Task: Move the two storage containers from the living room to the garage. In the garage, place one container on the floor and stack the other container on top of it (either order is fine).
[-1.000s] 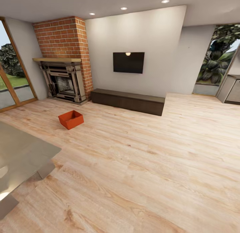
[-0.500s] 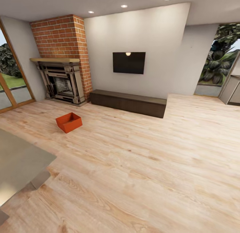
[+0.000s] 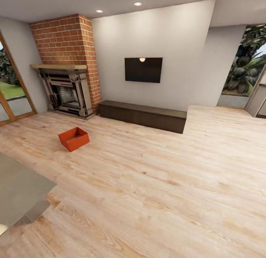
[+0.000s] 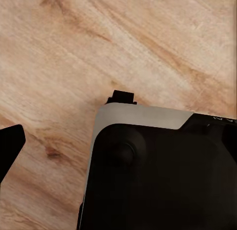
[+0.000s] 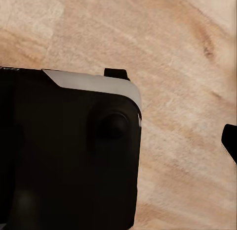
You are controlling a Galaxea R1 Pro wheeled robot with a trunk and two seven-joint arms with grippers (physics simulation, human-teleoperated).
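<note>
ahead, one storage container (image 3: 74, 139) sits left of frame centre on plank floor (image 3: 155, 184); my fingers' state: cannot tell.

We see one orange-red storage container (image 3: 74, 138), plain walls, on the light wood-plank floor (image 3: 155, 184) with darker grain streaks. Far left: red brick fireplace (image 3: 66, 62), tan mantel, grey-black surround. White wall (image 3: 173, 47), black TV (image 3: 143, 70), dark brown bench (image 3: 143, 115). Near left: grey tabletop (image 3: 18, 191). Wrist views: black housings with white trim over the same planks.
</note>
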